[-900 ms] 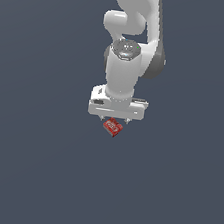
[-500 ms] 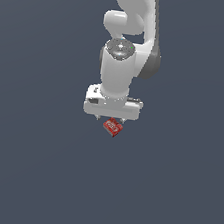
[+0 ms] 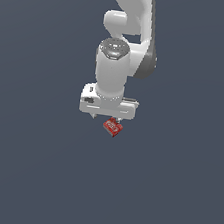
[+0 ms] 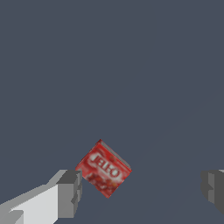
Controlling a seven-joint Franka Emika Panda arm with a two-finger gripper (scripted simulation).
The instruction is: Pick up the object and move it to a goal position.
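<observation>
Exterior view: white gripper (image 3: 108,117) hangs over red box-shaped block (image 3: 113,127), which lies at its 5 o'clock on the grey floor (image 3: 34,174).

Wrist view: fingers (image 4: 69,192) spread wide, gripping nothing. Block (image 4: 103,169) sits rotated just beside one finger at its 2 o'clock, off-centre; the approach likely needs recentring.

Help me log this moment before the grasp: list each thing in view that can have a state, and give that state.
red box: on the surface, turned at an angle to the fingers, lettered face up, not gripped.
gripper: open, fingers wide apart; one finger right next to the box, the other well clear of it.
</observation>
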